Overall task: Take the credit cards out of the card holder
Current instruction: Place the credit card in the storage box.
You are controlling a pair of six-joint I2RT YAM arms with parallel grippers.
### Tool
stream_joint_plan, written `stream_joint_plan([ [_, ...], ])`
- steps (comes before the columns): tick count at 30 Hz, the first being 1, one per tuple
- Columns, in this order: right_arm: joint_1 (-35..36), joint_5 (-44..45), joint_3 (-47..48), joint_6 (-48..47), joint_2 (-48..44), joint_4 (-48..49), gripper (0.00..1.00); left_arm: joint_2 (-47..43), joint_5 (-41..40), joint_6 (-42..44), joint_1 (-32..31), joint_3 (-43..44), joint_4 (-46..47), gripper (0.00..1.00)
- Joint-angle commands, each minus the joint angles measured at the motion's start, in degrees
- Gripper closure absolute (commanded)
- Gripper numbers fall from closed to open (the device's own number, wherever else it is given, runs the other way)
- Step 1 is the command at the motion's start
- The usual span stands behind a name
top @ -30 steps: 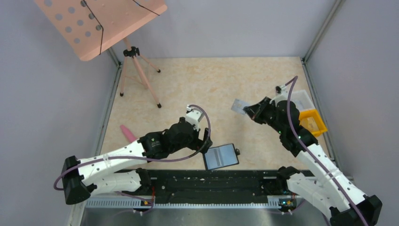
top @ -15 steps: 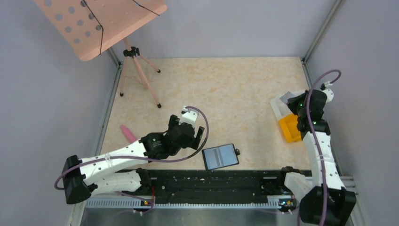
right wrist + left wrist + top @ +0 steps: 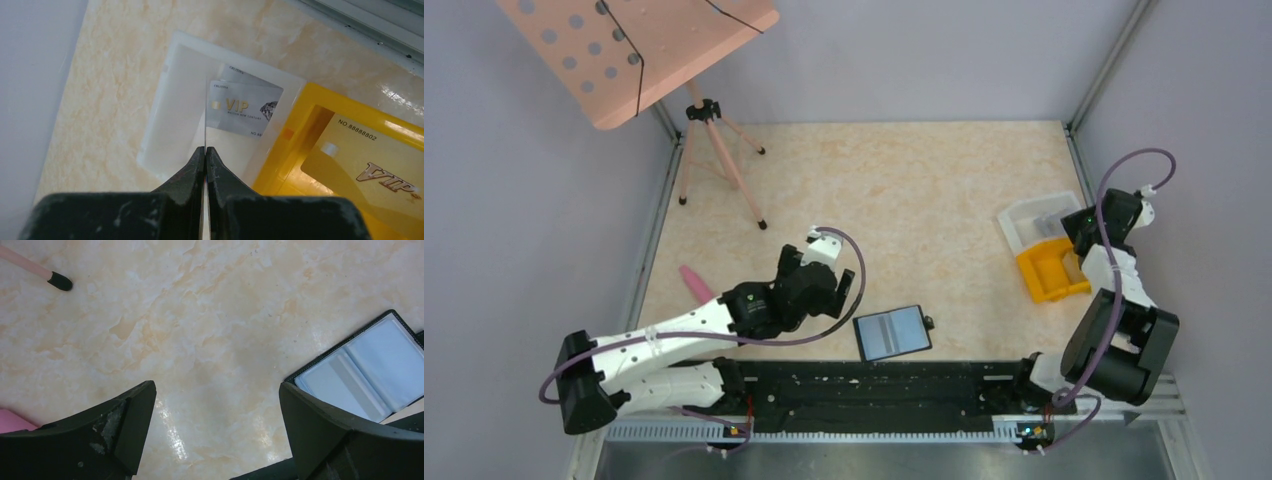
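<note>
Card holder (image 3: 891,332) lay open, face up, on the counter (image 3: 904,190) near the front edge; its visible sleeves looked empty. Left arm stretched low, left pincer (image 3: 216,390) spread wide and holding nothing, just left of it. Further right: 2 silver cards (image 3: 245,107) in the clear tray (image 3: 165,100), 1 gold card (image 3: 370,165) in the yellow bin (image 3: 300,100). Right arm folded up at far right, right pincer (image 3: 205,149) clamped on a thin card (image 3: 205,115), edge-on above the tray. Judged nearly done; release remains.
</note>
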Motion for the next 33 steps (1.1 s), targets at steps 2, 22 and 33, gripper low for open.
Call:
stream_joint_plan([
  [2, -1.6, -0.8, 3.1, 2.1, 5.0, 7.8, 1.00, -5.1, -1.7, -0.2, 0.1, 0.6, 0.5, 0.01],
  [22, -1.7, -2.1, 10.2, 5.1, 19.0, 9.8, 1.00, -10.6, -4.1, 0.5, 0.2, -0.4, 1.7, 0.01],
  [33, -1.8, 0.1, 13.9, 3.4, 21.1, 2.9, 0.84, -7.4, -3.9, 1.6, 0.2, 1.2, 3.4, 0.01],
])
